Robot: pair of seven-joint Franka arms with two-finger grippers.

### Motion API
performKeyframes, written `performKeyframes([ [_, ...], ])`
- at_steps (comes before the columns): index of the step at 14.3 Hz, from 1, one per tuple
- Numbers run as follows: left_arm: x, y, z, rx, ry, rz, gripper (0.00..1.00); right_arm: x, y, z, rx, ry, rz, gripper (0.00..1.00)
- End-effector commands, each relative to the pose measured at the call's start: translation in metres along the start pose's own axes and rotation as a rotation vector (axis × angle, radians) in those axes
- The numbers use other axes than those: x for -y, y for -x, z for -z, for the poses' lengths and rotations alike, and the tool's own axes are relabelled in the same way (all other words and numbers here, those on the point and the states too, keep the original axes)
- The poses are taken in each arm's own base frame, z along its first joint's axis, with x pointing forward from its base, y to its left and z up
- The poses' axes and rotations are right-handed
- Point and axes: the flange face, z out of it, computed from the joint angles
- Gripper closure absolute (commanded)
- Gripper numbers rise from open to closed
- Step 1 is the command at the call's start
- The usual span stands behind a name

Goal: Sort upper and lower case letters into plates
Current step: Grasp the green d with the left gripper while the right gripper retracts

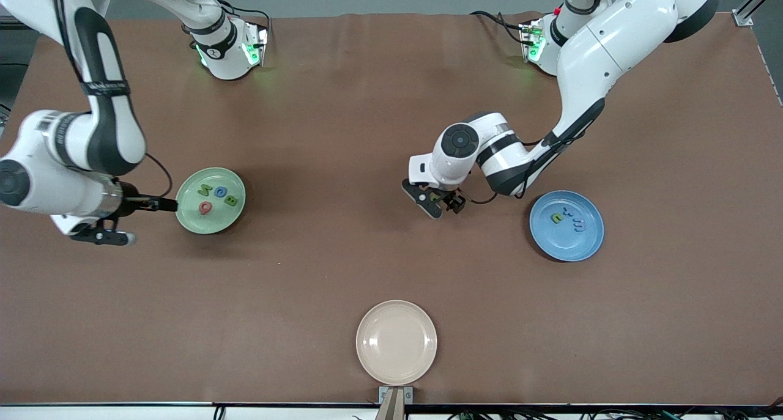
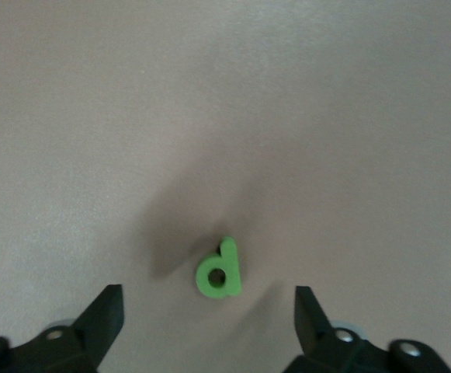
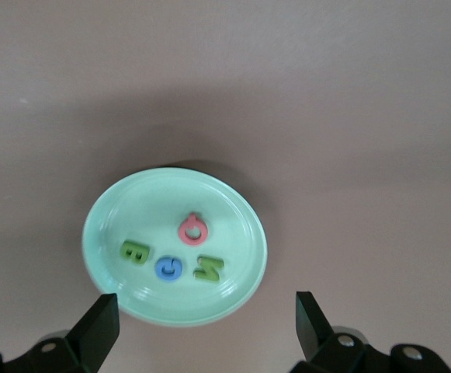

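1. Left gripper (image 1: pixel 435 203) hovers open over a small green letter (image 2: pixel 219 270) on bare brown table (image 1: pixel 342 132).
2. Right gripper (image 1: pixel 101 232), open, moves beside the pale green plate (image 1: pixel 189 215) holding four flat letters.
3. Blue plate (image 1: pixel 587 246) holds apparently three letters; a smooth cream plate (image 1: pixel 396 342) sits nearest the camera.

The left claw (image 1: pixel 435 203) is covering the green letter (image 2: pixel 219 270) in the front view. Both wrist views' six-o'clock edges are cutting off the claws' fingers. Letters on the blue plate (image 1: pixel 586 246) are reading too small to name.
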Motion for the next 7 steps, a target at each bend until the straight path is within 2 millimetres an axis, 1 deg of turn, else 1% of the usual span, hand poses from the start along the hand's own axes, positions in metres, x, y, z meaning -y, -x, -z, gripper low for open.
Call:
performKeyframes([
  [1, -0.001, -0.007, -0.004, -0.02, 0.009, 0.008, 0.22, 0.0, 0.003, 0.089, -0.009, 0.013, 0.018, 0.0],
  [2, -0.002, -0.007, -0.005, -0.019, 0.009, 0.018, 0.27, -0.002, 0.005, 0.11, -0.022, 0.014, 0.016, 0.0],
  [3, -0.001, -0.007, -0.005, -0.019, 0.008, 0.021, 0.28, -0.008, 0.008, 0.128, -0.031, 0.008, 0.013, 0.0],
  [4, -0.004, -0.007, -0.005, -0.018, 0.008, 0.02, 0.32, -0.009, 0.011, 0.14, -0.04, 0.018, 0.055, 0.0],
  [5, -0.003, -0.007, -0.006, -0.017, 0.008, 0.031, 0.36, -0.013, 0.013, 0.147, -0.044, 0.039, 0.108, 0.0],
  [7, -0.002, -0.009, -0.006, -0.02, 0.011, 0.076, 0.41, -0.015, 0.013, 0.168, -0.084, 0.051, 0.106, 0.0],
])
